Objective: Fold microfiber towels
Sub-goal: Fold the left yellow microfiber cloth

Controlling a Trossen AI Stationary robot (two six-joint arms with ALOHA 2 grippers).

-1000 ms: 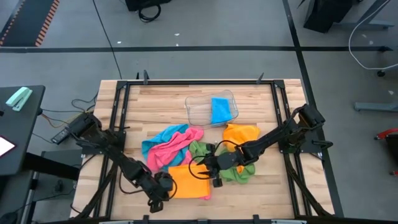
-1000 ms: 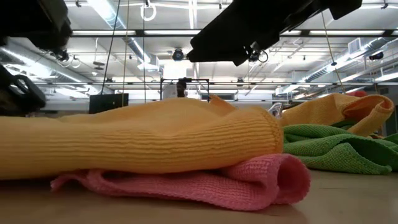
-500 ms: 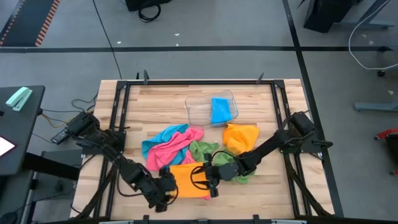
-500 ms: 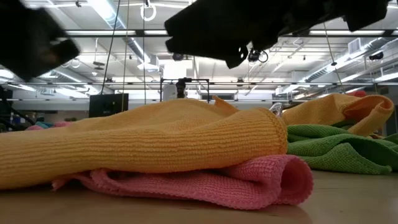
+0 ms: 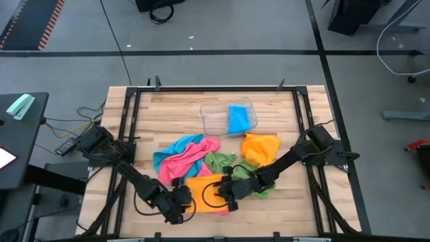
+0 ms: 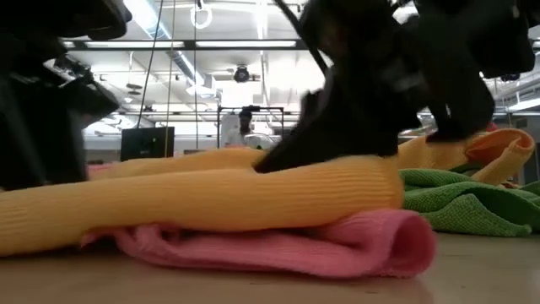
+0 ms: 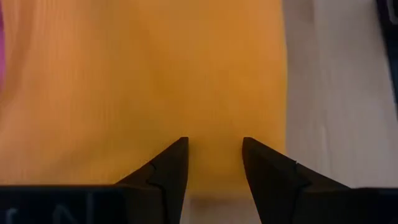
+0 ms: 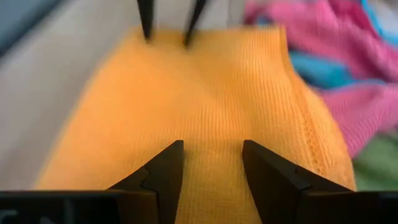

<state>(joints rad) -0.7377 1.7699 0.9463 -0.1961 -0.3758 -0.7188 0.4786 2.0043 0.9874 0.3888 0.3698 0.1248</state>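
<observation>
An orange microfiber towel (image 5: 205, 195) lies near the table's front edge, spread partly over a fold of the pink towel (image 6: 321, 249). My left gripper (image 7: 214, 146) stands open at the orange towel's left edge (image 5: 180, 202). My right gripper (image 8: 212, 149) stands open over its right part (image 5: 227, 195). In the right wrist view the left gripper's fingertips (image 8: 168, 25) show at the towel's far end. The pink towel (image 5: 191, 158), a blue one (image 5: 168, 153), a green one (image 5: 222, 163) and a second orange one (image 5: 261, 146) lie bunched behind it. My left gripper has its open fingers above the orange towel just inside its edge (image 7: 214, 186), slanting down from the table's left; I cannot tell whether they touch it. My right gripper comes down slanting from the right, and a fingertip (image 6: 278, 160) seems to rest on the towel's top.
A clear plastic tray (image 5: 209, 121) with a folded blue towel (image 5: 237, 119) stands at the back middle. Black frame rails run along the table's left and right sides. Bare wood shows at the front left and back left.
My right gripper has sunk and gone toward the table's left and near edge, from above the orange towel down onto it. My left gripper has turned at the towel's left edge. The hump on the orange towel's top has flattened.
</observation>
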